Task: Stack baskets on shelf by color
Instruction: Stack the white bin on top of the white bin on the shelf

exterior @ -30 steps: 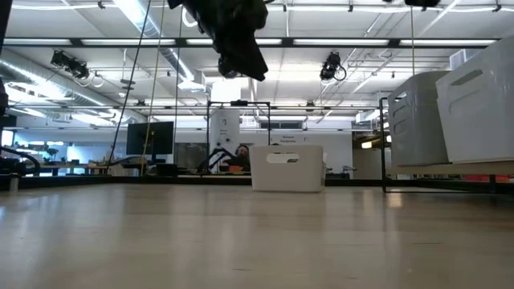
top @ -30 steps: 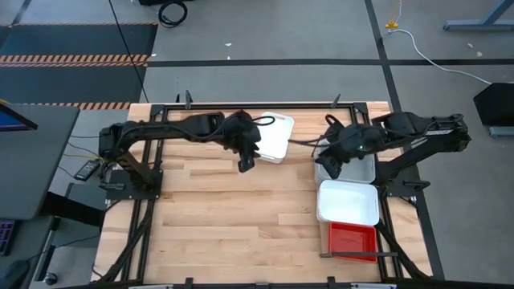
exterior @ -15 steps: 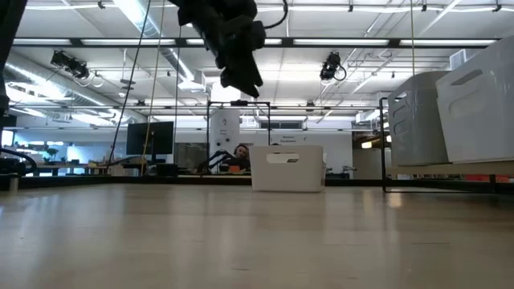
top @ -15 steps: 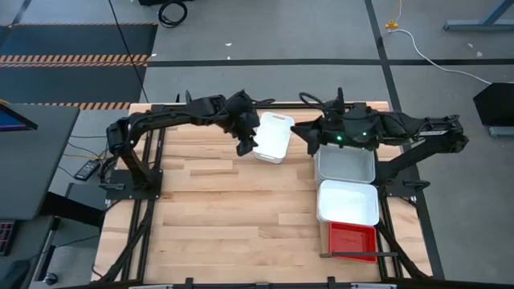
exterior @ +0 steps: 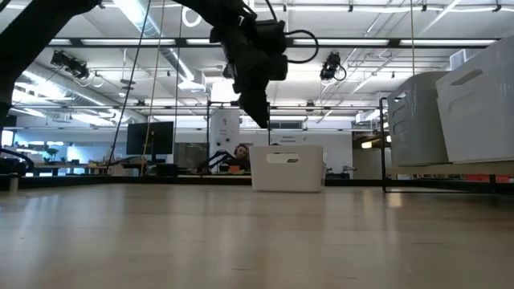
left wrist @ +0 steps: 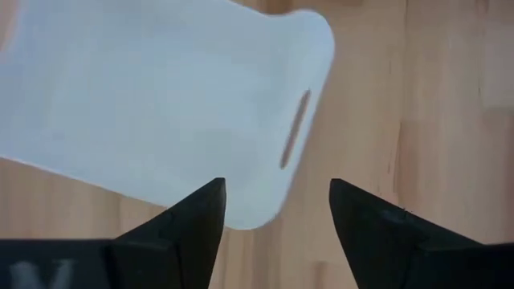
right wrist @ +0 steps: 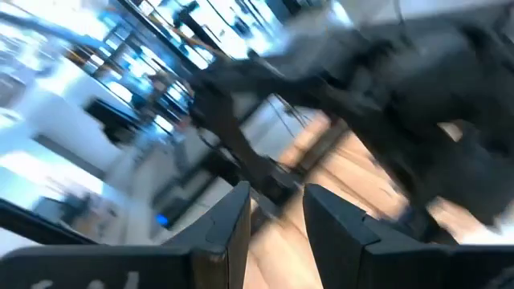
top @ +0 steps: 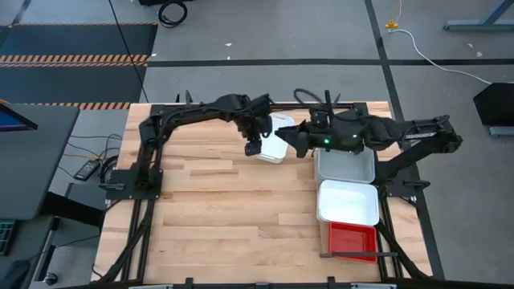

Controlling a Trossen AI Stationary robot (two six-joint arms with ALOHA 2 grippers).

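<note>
White basket [top: 275,138] near the table's far edge is my target; my left gripper [top: 253,148] hangs above its near-left corner w/ fingers [left wrist: 186,221] part open, nothing between them. In the left wrist view the basket's end wall w/ the slot handle sits just ahead of the gap between my fingers, not yet inside it.

Risks, as I judge them: if I drop straight down from here, one finger could land on the rim instead of straddling the wall, tip the basket or shove it toward the table's far edge. Thin smooth plastic may also slip out of a corner pinch.

Bigger worry: my right gripper [top: 294,140] is v. close on the basket's other side, jaws part open and holding nothing that I can see. Both arms crowd one basket, so a collision looks possible.

Other baskets [top: 347,201] sit along the right side on the shelf [top: 363,256], well apart from my left gripper.
</note>
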